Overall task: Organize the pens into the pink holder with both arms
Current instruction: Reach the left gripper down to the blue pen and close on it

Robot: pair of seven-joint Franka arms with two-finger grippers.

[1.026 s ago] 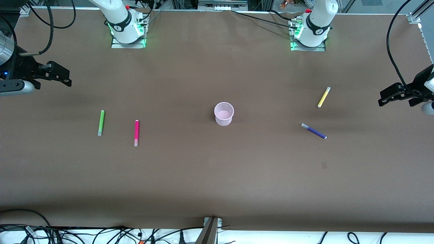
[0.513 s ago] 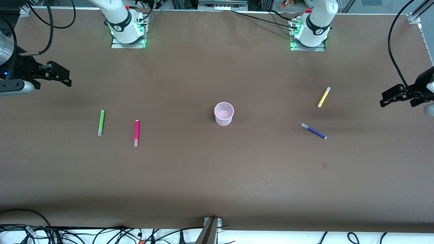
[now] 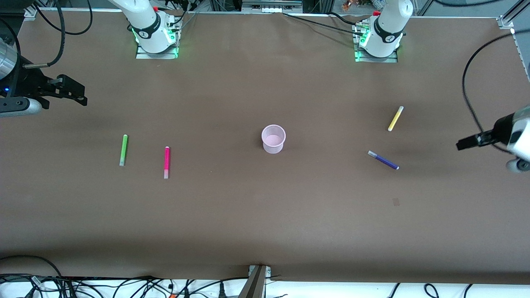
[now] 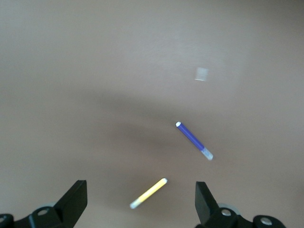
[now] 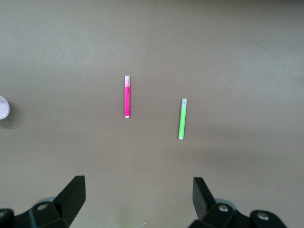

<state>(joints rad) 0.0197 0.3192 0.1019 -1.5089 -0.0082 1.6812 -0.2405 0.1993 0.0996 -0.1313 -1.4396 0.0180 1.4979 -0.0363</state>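
The pink holder (image 3: 273, 139) stands upright mid-table; its rim edge shows in the right wrist view (image 5: 3, 108). The green pen (image 3: 123, 150) and magenta pen (image 3: 166, 162) lie toward the right arm's end, also in the right wrist view: green pen (image 5: 182, 119), magenta pen (image 5: 127, 96). The yellow pen (image 3: 395, 118) and purple pen (image 3: 383, 160) lie toward the left arm's end, also in the left wrist view: yellow pen (image 4: 149, 193), purple pen (image 4: 194, 140). My left gripper (image 3: 466, 143) (image 4: 141, 199) is open, in the air at the table's end. My right gripper (image 3: 78, 94) (image 5: 138, 197) is open and empty, waiting at its end.
The brown table (image 3: 265, 215) carries a small pale patch (image 3: 396, 202). The arm bases (image 3: 156, 37) (image 3: 379, 39) stand along the farthest edge from the camera. Cables (image 3: 124, 285) lie along the nearest edge.
My left gripper has dropped lower in the front view, toward the purple pen's level. The right arm, pens and holder have not moved.
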